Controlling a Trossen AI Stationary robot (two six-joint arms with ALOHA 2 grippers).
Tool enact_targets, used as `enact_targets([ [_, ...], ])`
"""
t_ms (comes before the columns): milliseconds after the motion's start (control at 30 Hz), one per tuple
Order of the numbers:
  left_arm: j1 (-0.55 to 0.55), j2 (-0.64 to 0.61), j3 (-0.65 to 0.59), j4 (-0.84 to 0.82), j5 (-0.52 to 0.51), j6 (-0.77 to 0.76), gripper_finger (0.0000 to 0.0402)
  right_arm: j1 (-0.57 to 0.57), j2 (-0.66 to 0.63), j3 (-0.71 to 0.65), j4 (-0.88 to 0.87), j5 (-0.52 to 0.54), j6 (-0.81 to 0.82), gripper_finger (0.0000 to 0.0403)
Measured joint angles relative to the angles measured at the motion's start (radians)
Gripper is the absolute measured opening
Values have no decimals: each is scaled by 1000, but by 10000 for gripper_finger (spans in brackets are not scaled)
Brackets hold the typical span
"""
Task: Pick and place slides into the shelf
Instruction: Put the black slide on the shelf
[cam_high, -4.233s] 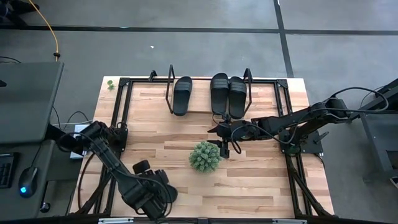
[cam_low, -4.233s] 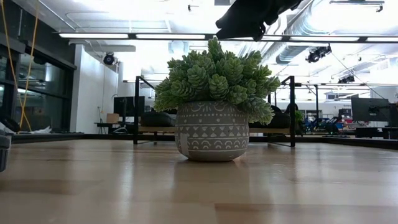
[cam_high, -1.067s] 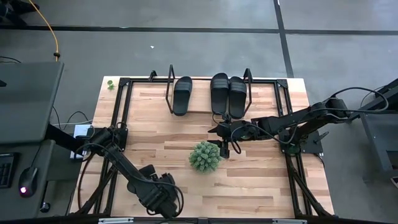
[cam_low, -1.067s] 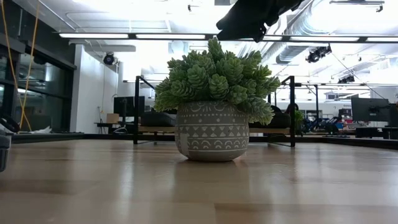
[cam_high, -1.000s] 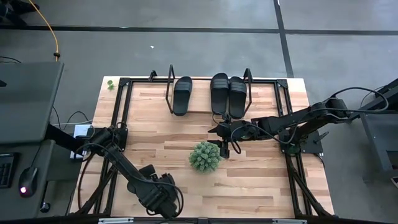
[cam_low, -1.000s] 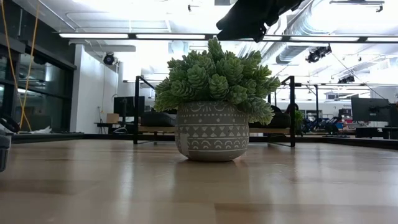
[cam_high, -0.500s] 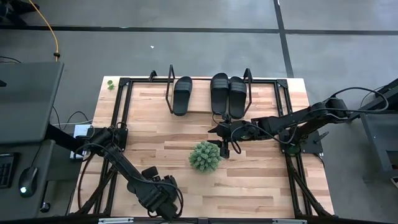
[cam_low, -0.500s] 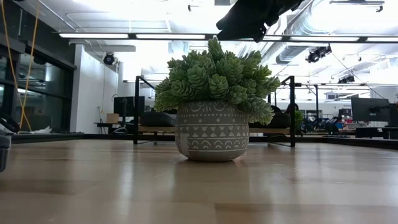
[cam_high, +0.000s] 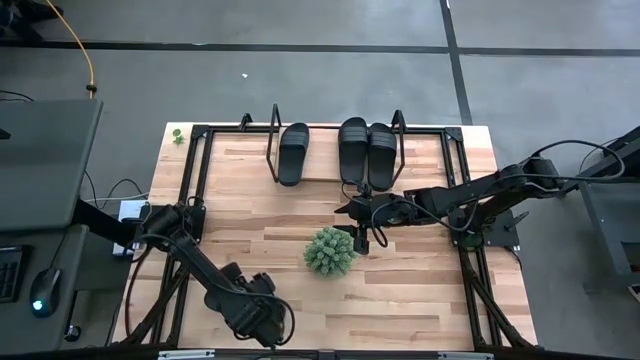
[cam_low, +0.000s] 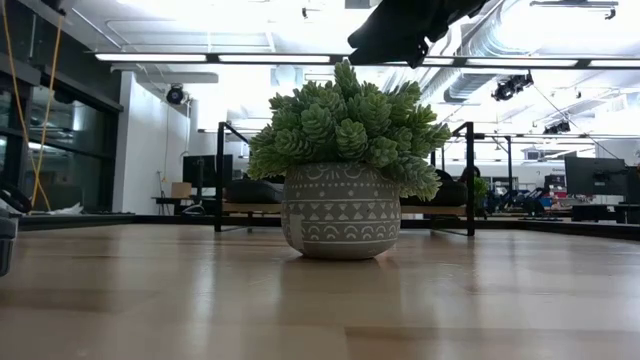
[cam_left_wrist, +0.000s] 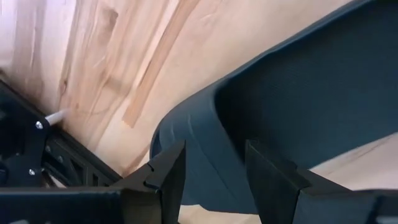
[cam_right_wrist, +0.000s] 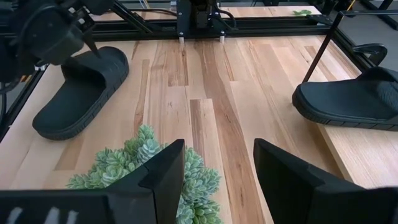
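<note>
- Slides: we count three black slides on the shelf (cam_high: 322, 180) at the far edge of the table (cam_high: 420, 290). One (cam_high: 293, 153) lies alone toward the left hoop frame, and a pair (cam_high: 367, 153) lies side by side by the right hoop.
- We find the fourth slide (cam_right_wrist: 84, 89) flat on the table at the near left corner, directly under the left gripper (cam_left_wrist: 214, 171); the high view hides it beneath that arm.
- Left gripper: fingers parted, one on each side of the slide's raised sidewall, closing on nothing yet.
- Right gripper (cam_right_wrist: 217, 171): spread open and empty, hovering just beyond the potted succulent (cam_high: 329, 251), with the shelf's right end close ahead of it.
- Handling, in our judgement: moulded foam or rubber, so light, unbreakable and somewhat springy. The matte surface should give the fingers fair friction.
- Grip point, in our judgement: the sidewall, or the wide strap where it joins the sole, offers a thin wall the fingers can straddle. The sole is too broad to span.
- Risk, as we assess it: a hold near one end would let the long sole droop and swing. A hold near mid-length should keep it level for the carry to the open gap on the shelf between the single slide and the pair.
</note>
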Motion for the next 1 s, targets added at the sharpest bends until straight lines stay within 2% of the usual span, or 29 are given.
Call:
enact_targets([
  [667,0,0,-32,38,32,-19,150,0,0,0,0,0,0,183],
  [1000,1,69,-30,16,88,-14,150,0,0,0,-4,0,0,183],
])
